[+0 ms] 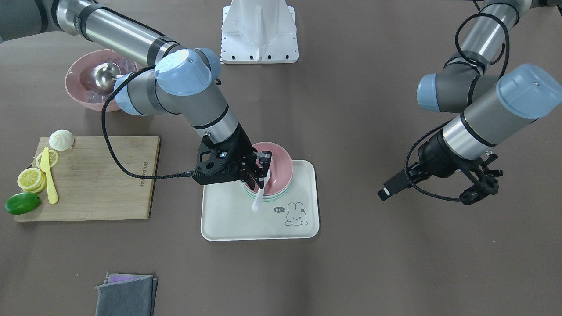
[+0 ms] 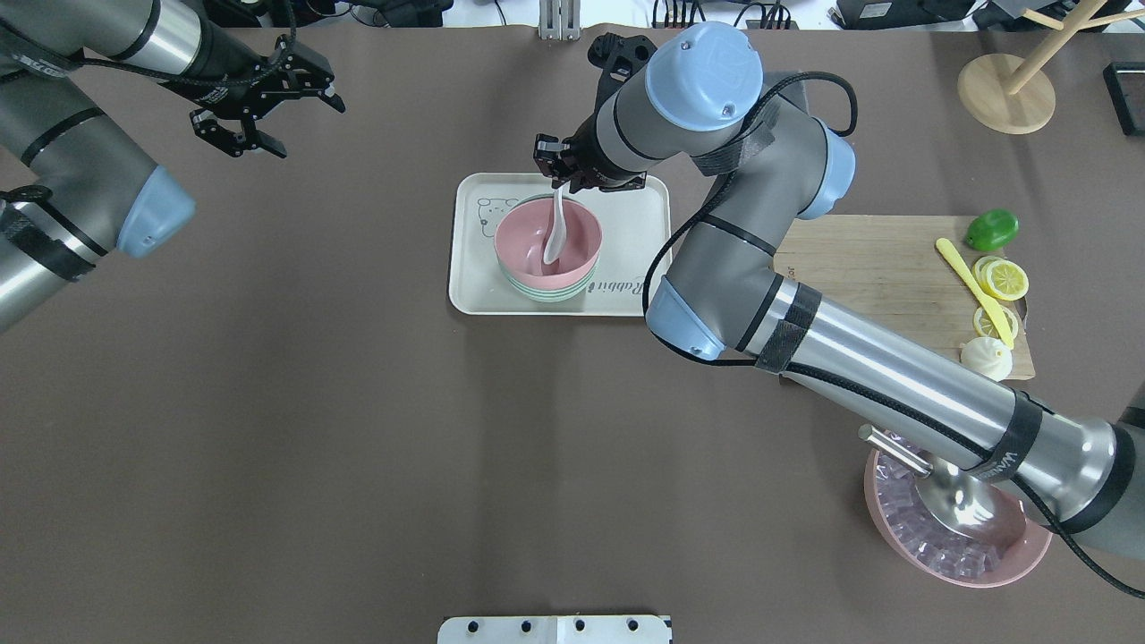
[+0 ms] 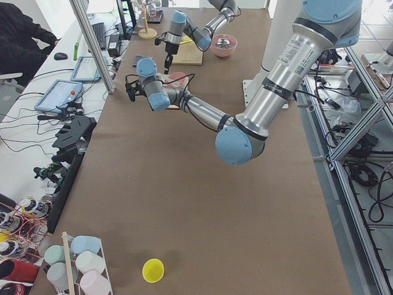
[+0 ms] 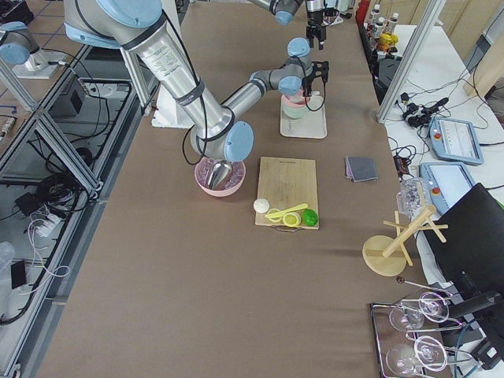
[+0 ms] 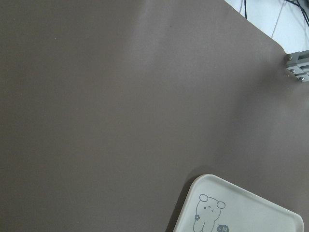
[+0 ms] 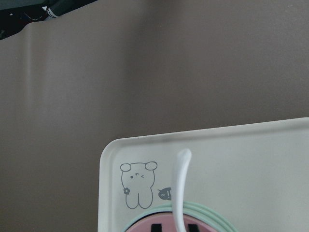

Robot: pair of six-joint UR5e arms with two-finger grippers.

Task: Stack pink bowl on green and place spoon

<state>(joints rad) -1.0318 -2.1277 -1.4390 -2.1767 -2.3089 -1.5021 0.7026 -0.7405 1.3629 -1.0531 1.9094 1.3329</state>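
Right hand (image 2: 561, 179) straddles the spoon (image 2: 555, 233) handle, opening to let it go, its tip down in the pink bowl (image 2: 523, 237) stacked on the green (image 2: 546, 293); placing looks nearly done, next finish the release and lift clear.

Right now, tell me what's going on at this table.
The right gripper is opening around the handle of a white spoon, whose scoop end is down inside the pink bowl. That bowl sits nested on the stack of green bowls on the cream tray, so the stacking looks done and the spoon is being let go. The left gripper is open and empty, hovering over bare table off to the side of the tray.
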